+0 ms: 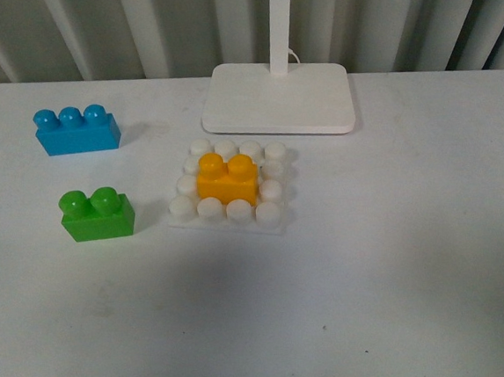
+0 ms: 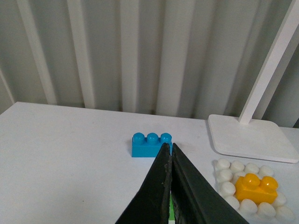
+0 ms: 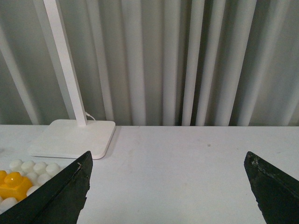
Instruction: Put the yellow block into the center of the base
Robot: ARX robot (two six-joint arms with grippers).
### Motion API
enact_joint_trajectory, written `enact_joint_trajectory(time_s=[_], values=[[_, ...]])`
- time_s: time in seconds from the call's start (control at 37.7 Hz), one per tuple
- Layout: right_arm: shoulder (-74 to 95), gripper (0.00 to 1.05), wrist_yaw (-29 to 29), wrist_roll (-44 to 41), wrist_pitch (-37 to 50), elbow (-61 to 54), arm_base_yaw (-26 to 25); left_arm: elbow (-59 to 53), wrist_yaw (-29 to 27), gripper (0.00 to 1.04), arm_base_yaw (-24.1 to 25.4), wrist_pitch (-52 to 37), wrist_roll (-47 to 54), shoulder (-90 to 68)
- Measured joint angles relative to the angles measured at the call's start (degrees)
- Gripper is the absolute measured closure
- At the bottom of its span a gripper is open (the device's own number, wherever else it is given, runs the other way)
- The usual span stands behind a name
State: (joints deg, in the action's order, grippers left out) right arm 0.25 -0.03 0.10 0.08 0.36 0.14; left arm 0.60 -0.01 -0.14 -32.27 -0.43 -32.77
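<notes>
The yellow block sits on the middle studs of the white base, in the centre of the table. It also shows in the left wrist view on the base, and in the right wrist view on the base. Neither arm shows in the front view. My left gripper is shut and empty, back from the bricks at the near side. My right gripper is wide open and empty, well to the right of the base.
A blue three-stud brick lies at the back left, and also shows in the left wrist view. A green two-stud brick lies in front of it. A white lamp stand stands right behind the base.
</notes>
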Motion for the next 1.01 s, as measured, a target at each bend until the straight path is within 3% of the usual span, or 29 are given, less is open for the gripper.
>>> enact_joint_trajectory(time_s=[0.88,1.01], values=[[0.0,0.09,0.0,0.0,0.0,0.0,0.0,0.0,0.0,1.01,0.0,21.7,0.0,22.5],[0.0,0.09,0.0,0.0,0.0,0.0,0.0,0.0,0.0,1.01,0.0,31.8,0.0,31.8]])
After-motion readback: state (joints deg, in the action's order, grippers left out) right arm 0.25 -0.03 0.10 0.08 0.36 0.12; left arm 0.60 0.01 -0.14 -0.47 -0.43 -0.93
